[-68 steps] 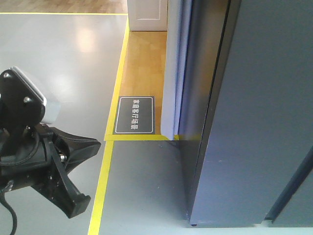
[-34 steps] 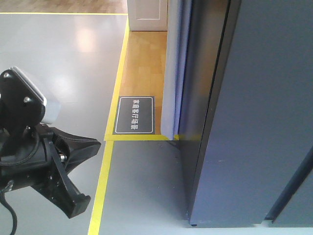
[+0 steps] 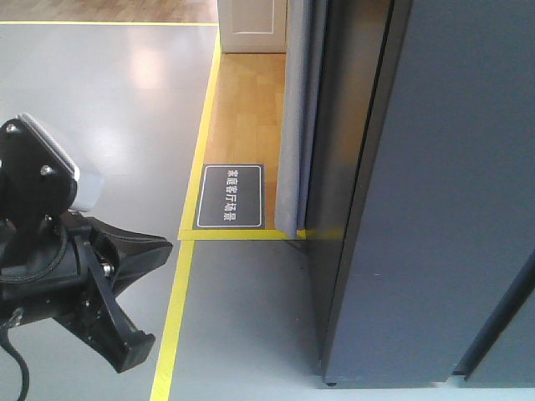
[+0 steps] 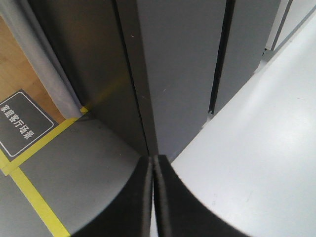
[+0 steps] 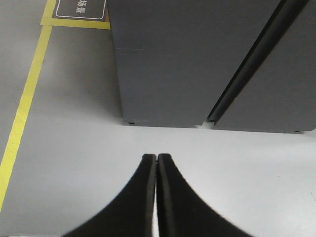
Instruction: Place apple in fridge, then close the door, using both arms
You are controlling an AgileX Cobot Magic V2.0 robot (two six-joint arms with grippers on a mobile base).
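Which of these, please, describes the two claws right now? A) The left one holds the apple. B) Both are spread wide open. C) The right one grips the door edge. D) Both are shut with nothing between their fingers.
D: in the wrist views the left claw and the right claw each show fingers pressed together, empty, in front of the closed fridge.

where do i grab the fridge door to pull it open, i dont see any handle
No handle shows. The best bet is probably the door's long edge beside the dark recessed gap between the grey panels. Come from the front and hook one finger into the gap, because the flat, smooth face offers nothing to pinch. The right gripper is shut, so open it first.
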